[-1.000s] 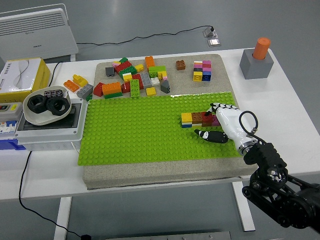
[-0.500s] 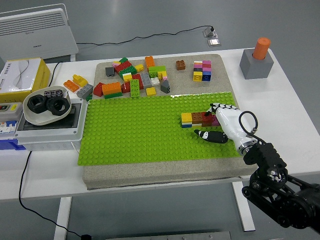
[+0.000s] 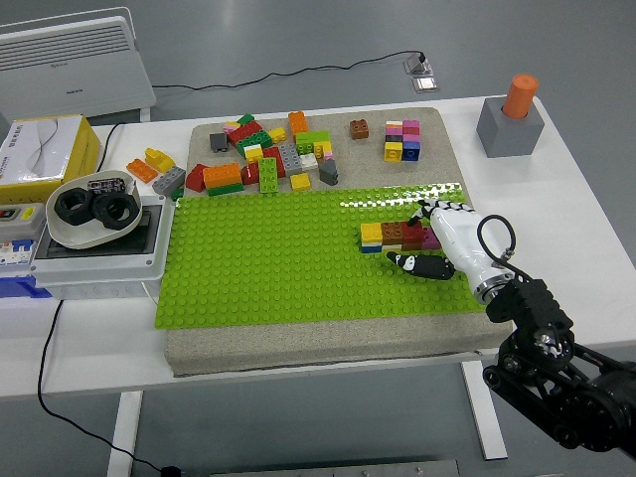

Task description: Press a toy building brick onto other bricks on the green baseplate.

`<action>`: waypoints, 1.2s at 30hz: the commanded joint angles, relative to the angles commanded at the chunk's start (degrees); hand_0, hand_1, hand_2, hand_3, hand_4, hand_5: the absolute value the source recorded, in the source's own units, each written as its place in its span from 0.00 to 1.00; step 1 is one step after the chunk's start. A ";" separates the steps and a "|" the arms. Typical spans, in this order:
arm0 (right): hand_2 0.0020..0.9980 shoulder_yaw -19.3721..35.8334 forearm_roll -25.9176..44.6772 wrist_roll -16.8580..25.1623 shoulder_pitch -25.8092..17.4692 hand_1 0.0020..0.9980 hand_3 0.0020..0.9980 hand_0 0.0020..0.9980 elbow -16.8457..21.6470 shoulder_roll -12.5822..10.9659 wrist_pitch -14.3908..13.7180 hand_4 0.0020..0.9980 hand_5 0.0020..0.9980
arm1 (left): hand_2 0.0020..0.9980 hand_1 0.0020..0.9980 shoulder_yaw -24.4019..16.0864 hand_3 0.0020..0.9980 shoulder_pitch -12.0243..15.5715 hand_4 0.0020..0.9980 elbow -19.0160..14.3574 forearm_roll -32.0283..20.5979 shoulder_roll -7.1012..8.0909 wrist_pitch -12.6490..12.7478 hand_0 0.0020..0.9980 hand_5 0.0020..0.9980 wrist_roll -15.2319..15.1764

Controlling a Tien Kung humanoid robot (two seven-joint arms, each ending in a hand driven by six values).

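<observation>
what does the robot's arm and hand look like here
Only the right arm shows: black, chunky, with jointed segments and a round fitting at the wrist. Its robot hand has a glossy white shell over the back, black-and-white banded fingers and a black thumb. A thin black cable loops over the hand's back near the wrist.

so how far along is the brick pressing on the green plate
Done: a short row of bricks, yellow then brown, already sits on the green baseplate. In hand: the right hand rests over the row's right end, fingers on the bricks there; whether that brick is fully seated is hidden. Left: the loose brick pile behind the plate is unused.
</observation>
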 joint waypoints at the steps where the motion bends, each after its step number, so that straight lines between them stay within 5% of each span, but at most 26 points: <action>1: 0.89 0.02 0.04 0.05 0.01 0.88 0.63 0.87 0.07 -0.02 -0.06 0.88 0.60 | 0.43 0.53 -0.03 0.53 0.00 0.43 0.00 0.02 0.00 0.00 0.69 0.26 0.00; 13: 0.89 2.68 5.80 2.84 -2.99 0.88 0.63 0.87 3.92 -1.62 -2.80 0.89 0.60 | 0.43 0.53 0.07 0.53 -0.03 0.43 0.00 -0.10 0.05 -0.01 0.69 0.26 -0.06; 25: 0.84 8.54 22.94 16.62 -8.35 0.82 0.64 0.84 7.47 -3.53 -8.22 0.89 0.57 | 0.43 0.53 0.19 0.53 0.10 0.43 0.00 -0.37 0.25 0.02 0.69 0.27 -0.15; 26: 0.68 8.84 24.06 17.30 -8.45 0.62 0.77 0.68 7.50 -3.50 -8.44 0.88 0.51 | 0.43 0.53 0.23 0.53 0.10 0.43 0.00 -0.42 0.27 0.02 0.69 0.27 -0.14; 31: 0.68 8.97 28.39 19.11 -8.53 0.62 0.77 0.68 7.65 -3.63 -9.43 0.88 0.51 | 0.43 0.53 0.46 0.53 -0.04 0.43 0.00 -0.35 0.41 -0.13 0.69 0.27 -0.08; 32: 0.54 9.00 28.78 19.31 -8.50 0.51 0.72 0.63 7.68 -3.64 -9.69 0.89 0.40 | 0.43 0.53 0.55 0.53 -0.08 0.43 0.00 -0.39 0.45 -0.17 0.69 0.27 -0.07; 36: 0.54 9.50 29.63 19.96 -8.42 0.51 0.72 0.63 7.68 -3.59 -10.48 0.89 0.40 | 0.43 0.53 0.77 0.53 -0.14 0.43 0.00 -0.55 0.53 -0.21 0.69 0.27 -0.05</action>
